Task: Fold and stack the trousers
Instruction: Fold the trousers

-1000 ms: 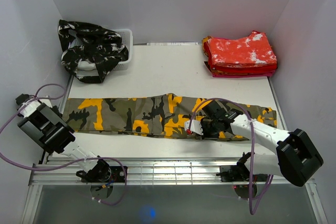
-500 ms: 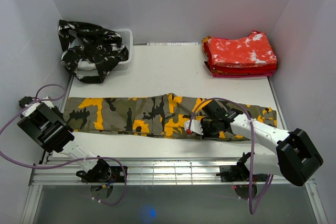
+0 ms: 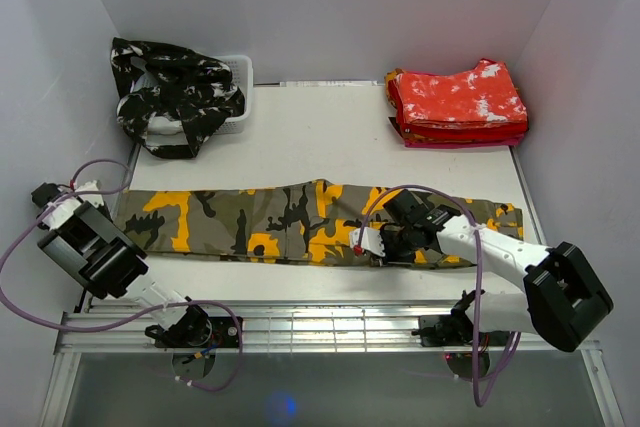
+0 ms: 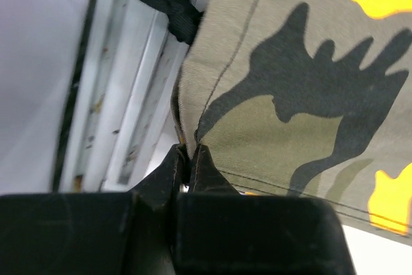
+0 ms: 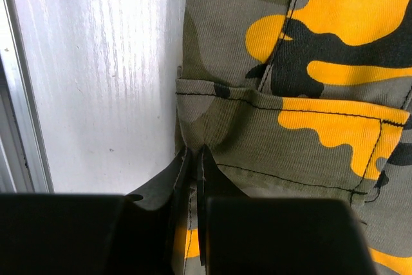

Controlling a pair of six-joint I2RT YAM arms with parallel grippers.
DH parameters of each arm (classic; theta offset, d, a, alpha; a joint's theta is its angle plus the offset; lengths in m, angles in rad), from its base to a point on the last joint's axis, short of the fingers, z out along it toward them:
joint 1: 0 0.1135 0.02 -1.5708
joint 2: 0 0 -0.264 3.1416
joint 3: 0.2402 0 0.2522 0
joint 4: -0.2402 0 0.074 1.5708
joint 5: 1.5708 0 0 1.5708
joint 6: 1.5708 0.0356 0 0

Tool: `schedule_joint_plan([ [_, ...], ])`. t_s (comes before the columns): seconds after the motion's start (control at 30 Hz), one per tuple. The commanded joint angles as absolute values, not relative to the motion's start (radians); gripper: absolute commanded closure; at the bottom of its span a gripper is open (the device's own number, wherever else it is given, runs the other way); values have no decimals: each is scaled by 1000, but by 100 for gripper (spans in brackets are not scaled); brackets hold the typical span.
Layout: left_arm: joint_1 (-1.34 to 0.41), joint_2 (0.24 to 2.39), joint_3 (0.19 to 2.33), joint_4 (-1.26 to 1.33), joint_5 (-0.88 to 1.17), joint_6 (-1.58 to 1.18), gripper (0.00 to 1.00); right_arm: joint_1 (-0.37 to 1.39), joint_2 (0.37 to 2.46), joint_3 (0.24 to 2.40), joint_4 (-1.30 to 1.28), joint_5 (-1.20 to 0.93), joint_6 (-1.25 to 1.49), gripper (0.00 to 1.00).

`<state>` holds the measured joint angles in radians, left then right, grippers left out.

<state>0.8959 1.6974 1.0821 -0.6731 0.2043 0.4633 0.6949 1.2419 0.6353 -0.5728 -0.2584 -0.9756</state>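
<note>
**Olive pair gripped at two points, next fold not yet made**

The olive trousers (image 3: 290, 219) lie flat at full length across the near half of the worktop (image 3: 320, 137), one end at the left edge and the other near the right edge. They are already folded lengthwise, one leg over the other. They are in the open middle ground, which leaves room to fold them over.

The left hand (image 4: 188, 161) is clenched on the cloth at the far left end. Its fingertips meet on a puckered fold of the edge, just beside the worktop's metal side rail (image 4: 138, 94). The right hand (image 5: 193, 158) is likewise pinched tight on the near edge of the same pair, right of centre and just below a stitched pocket (image 5: 290, 133). Both grips take only a thin bite of fabric.

In my judgement, two holds spaced along one garment serve to lift or draw it evenly, so the step in hand is the start of a fold. A slip from so shallow a bite is the main risk.

At the back right, the red trousers (image 3: 458, 104) sit folded in a neat pile, which is the likely place for the stack. At the back left, the black-and-white trousers (image 3: 175, 92) hang loosely over a white basket (image 3: 241, 71), unfolded and apparently awaiting their turn.
</note>
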Motion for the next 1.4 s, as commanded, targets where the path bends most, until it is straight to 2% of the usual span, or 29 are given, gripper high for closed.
schedule_joint_plan([
  [0.0, 933, 1598, 1042, -571, 75, 664, 100, 689, 1296, 664, -673, -250, -956, 92],
  [0.1, 933, 1569, 997, -558, 57, 734, 100, 696, 1339, 689, -686, -275, -954, 92],
  [0.13, 933, 1562, 999, -571, 75, 738, 93, 703, 1350, 696, -686, -279, -947, 92],
  [0.2, 934, 1523, 1028, -630, 159, 755, 61, 722, 1383, 715, -680, -298, -936, 92],
  [0.23, 934, 1499, 1075, -714, 290, 767, 12, 733, 1394, 735, -677, -304, -922, 92],
  [0.27, 927, 1436, 1097, -748, 355, 775, 2, 753, 1403, 745, -675, -308, -914, 92],
  [0.37, 827, 1309, 1153, -853, 518, 790, 2, 779, 1428, 785, -654, -336, -878, 92],
  [0.43, 725, 1258, 1157, -882, 529, 761, 2, 796, 1437, 804, -641, -348, -856, 92],
  [0.5, 545, 1206, 1132, -881, 522, 671, 2, 822, 1453, 840, -634, -367, -816, 92],
  [0.57, 385, 1200, 1092, -879, 528, 559, 3, 845, 1469, 873, -612, -379, -773, 92],
  [0.63, 296, 1226, 1062, -861, 537, 488, 6, 854, 1514, 900, -601, -400, -747, 91],
  [0.7, 192, 1250, 1022, -819, 560, 398, 15, 857, 1555, 946, -586, -410, -707, 79],
  [0.73, 163, 1265, 1008, -801, 566, 371, 17, 853, 1563, 965, -584, -410, -695, 65],
  [0.77, 93, 1270, 991, -775, 557, 347, 19, 850, 1560, 979, -580, -408, -686, 59],
  [0.8, 54, 1275, 961, -728, 525, 298, 24, 844, 1528, 997, -574, -402, -663, 53],
  [0.83, -31, 1287, 948, -712, 511, 282, 27, 829, 1504, 1002, -571, -394, -649, 42],
  [0.9, -89, 1299, 913, -663, 483, 237, 32, 802, 1404, 1017, -575, -393, -615, 30],
  [0.93, -130, 1318, 898, -646, 460, 227, 33, 772, 1366, 1020, -578, -393, -585, 20],
  [1.0, -161, 1342, 868, -605, 434, 219, 35, 727, 1268, 1034, -613, -385, -555, 14],
  [1.1, -198, 1413, 821, -571, 356, 215, 45, 563, 1186, 1074, -698, -390, -522, 13],
  [1.2, -199, 1494, 833, -563, 279, 206, 52, 326, 1158, 1072, -814, -397, -540, 18],
  [1.27, -198, 1538, 839, -571, 233, 196, 58, 125, 1169, 1063, -906, -419, -583, 21],
  [1.37, -199, 1563, 836, -588, 189, 193, 62, -154, 1209, 1066, -998, -439, -670, 22],
])
